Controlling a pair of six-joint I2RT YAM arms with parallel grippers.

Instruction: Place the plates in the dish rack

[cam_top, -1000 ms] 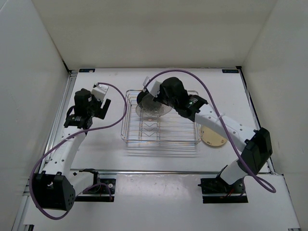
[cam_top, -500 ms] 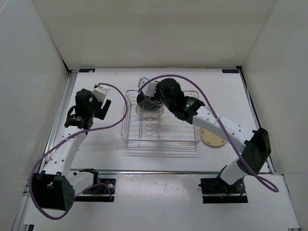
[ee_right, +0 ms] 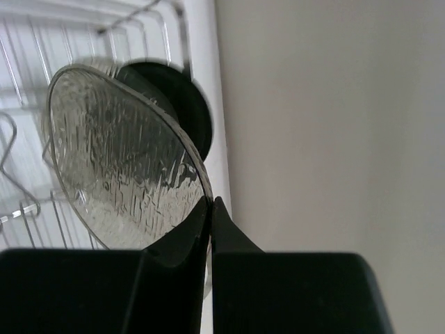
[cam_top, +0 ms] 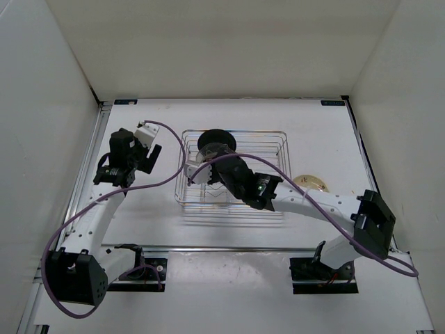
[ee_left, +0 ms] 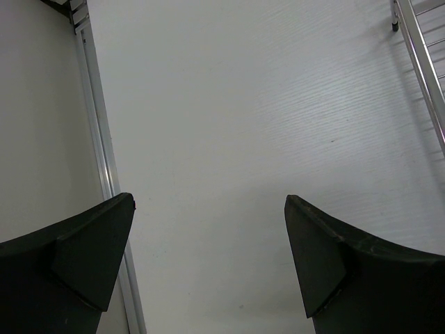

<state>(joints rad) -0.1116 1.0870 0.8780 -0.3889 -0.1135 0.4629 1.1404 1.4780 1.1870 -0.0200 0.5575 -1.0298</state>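
Observation:
My right gripper (ee_right: 211, 200) is shut on the rim of a clear plate (ee_right: 118, 160), holding it on edge over the left part of the dish rack (ee_right: 21, 42). A glossy black plate (ee_right: 177, 97) stands just behind it. In the top view the black plate (cam_top: 215, 140) stands at the far left of the dish rack (cam_top: 274, 138), with my right gripper (cam_top: 212, 163) just in front of it. A cream-tan plate (cam_top: 311, 182) lies on the table right of the rack. My left gripper (ee_left: 208, 229) is open and empty, left of the rack (ee_left: 417, 42). I cannot make out a second clear plate.
White walls close in the table on the left, the far side and the right. A metal rail (ee_left: 97, 125) runs along the table's left edge. My right forearm (cam_top: 299, 200) lies across the rack's near right corner.
My right arm has swung from the rack's far side toward its middle, still gripping the clear plate. The black plate now shows uncovered. My left arm has barely moved.

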